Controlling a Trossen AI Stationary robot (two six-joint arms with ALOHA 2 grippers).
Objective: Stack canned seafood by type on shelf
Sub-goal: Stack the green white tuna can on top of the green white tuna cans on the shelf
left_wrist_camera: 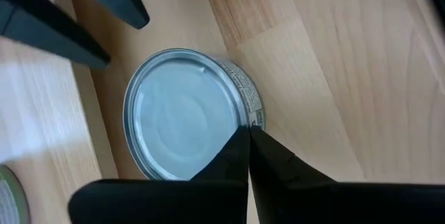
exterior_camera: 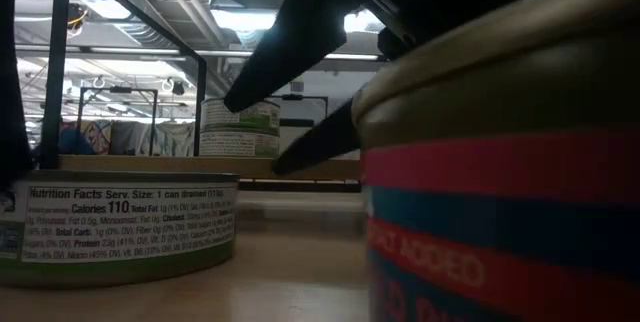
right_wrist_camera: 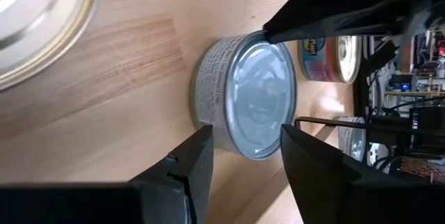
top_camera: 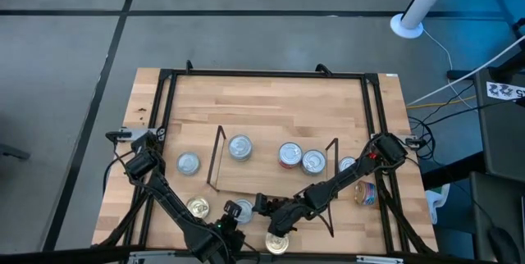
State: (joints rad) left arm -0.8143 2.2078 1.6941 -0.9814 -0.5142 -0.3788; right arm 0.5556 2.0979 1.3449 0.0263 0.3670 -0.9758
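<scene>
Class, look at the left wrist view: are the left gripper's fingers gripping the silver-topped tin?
No. The left gripper has its fingers pressed together, shut on nothing, with their tips over the rim of the silver-topped tin.

"calories 110" on the green-banded tin (exterior_camera: 120,227); "added" on the red-striped tin (exterior_camera: 500,222).

Desk (top_camera: 271,100): pale blond wood planks, black frame.
Tin (left_wrist_camera: 184,116): silver lid, white printed side label.
Near tin (exterior_camera: 520,212): red, blue and pink bands.
Gold-topped tin (top_camera: 197,207): golden lid.
Left gripper (left_wrist_camera: 248,147): black.
</scene>
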